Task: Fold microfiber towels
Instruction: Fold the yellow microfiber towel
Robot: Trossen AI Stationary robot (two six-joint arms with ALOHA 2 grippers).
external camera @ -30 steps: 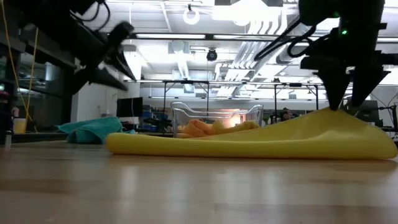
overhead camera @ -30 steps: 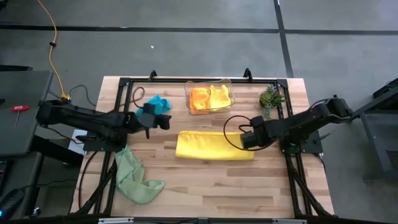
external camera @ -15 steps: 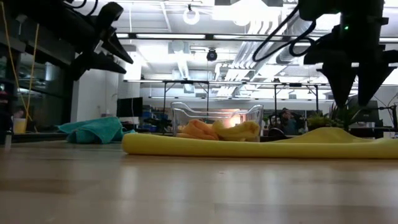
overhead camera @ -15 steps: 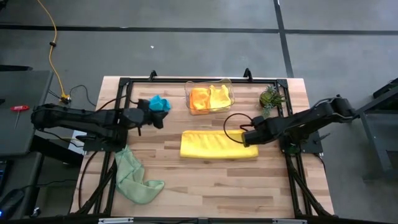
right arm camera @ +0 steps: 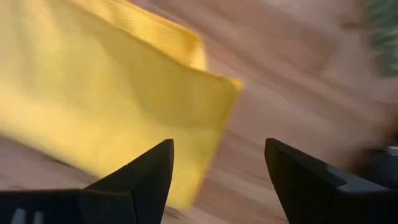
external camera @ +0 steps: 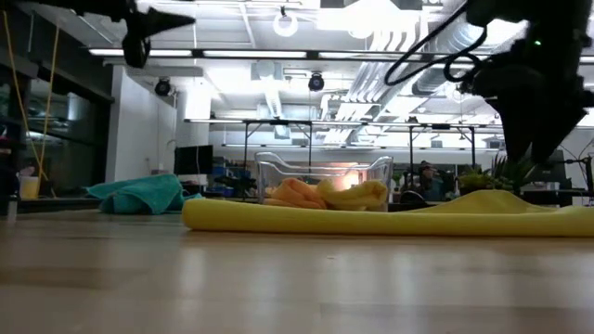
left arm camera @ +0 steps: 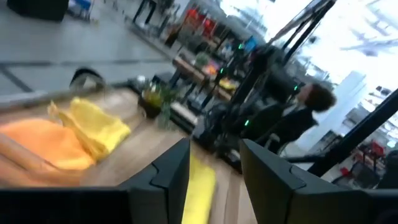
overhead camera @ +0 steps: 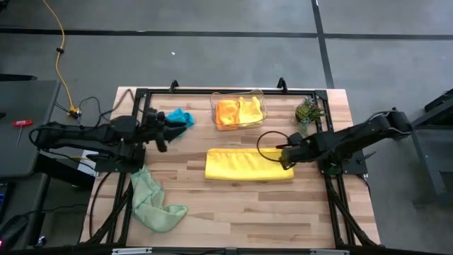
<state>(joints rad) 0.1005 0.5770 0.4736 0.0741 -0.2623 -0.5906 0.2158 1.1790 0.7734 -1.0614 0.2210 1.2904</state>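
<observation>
Bright overhead ceiling lights [external camera: 371, 17], glare behind; both wrist views motion-blurred.

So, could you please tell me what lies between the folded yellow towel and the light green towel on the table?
Only bare wooden table: the high view shows nothing between the folded yellow towel and the light green towel.

A wooden slatted table [overhead camera: 233, 205] is filling the middle of the high view. A folded yellow towel [overhead camera: 244, 164] is lying flat at its centre. A clear plastic bin [overhead camera: 238, 111] is sitting at the upper middle, with a small potted plant [overhead camera: 308, 111] standing toward the upper right. A teal-blue towel [overhead camera: 181, 116] is lying bunched at upper left, and a light green towel [overhead camera: 152, 200] is lying crumpled at lower left.
</observation>
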